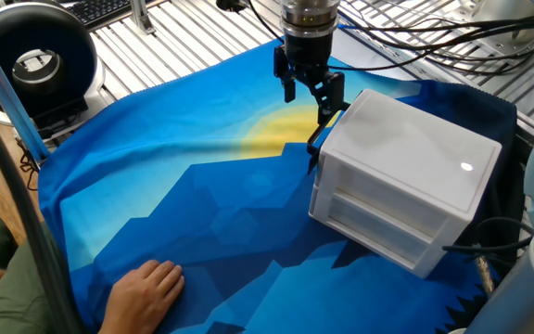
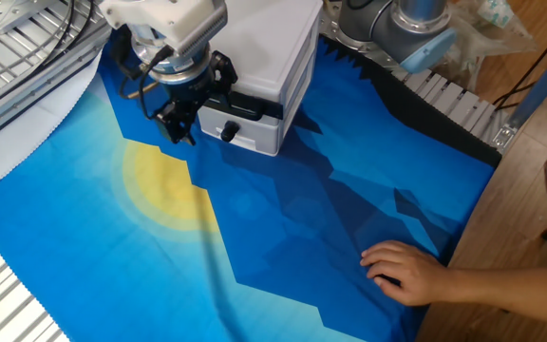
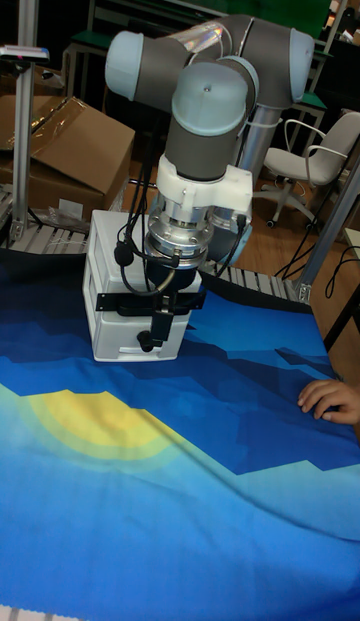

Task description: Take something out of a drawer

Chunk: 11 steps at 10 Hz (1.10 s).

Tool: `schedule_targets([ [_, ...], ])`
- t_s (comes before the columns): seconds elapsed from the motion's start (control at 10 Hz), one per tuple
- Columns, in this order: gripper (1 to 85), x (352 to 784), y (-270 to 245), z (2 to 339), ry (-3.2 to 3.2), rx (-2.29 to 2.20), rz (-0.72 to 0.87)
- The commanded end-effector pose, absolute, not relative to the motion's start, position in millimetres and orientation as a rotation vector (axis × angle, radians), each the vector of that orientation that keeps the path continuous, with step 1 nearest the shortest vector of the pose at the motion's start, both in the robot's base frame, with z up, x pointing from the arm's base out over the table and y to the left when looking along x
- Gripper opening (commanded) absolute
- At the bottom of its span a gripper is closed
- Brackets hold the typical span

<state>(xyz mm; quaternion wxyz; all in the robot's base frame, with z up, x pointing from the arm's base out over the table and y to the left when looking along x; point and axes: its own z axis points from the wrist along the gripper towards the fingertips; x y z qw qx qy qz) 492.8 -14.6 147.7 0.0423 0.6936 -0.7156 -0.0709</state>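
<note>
Gripper (image 2: 186, 122): fingers spread, pointing down at the drawer unit's front.
Drawer (image 2: 240, 131): closed, black handle (image 3: 150, 303) just beside the fingers.
Cloth (image 2: 283, 228): a person's hand (image 2: 402, 269) resting near its edge.

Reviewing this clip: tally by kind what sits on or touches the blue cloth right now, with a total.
White two-drawer box: 1
Drawers in its front, the upper with the black bar handle, the lower with a black knob: 2, counted with the box
Robot gripper, in front of the box: 0
Human hand flat on the cloth: 1
Wooden cube: 0 visible
Total: 2
</note>
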Motion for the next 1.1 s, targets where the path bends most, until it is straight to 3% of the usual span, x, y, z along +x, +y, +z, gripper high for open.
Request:
schedule_targets([
  [0.0, 75.7, 495, -8, 148, -2.185, 2.126, -0.232],
  [0.7, 68.7, 481, -10, 157, -2.146, 2.092, -0.279],
  [1.0, 61.7, 476, -11, 150, -2.133, 2.089, -0.310],
])
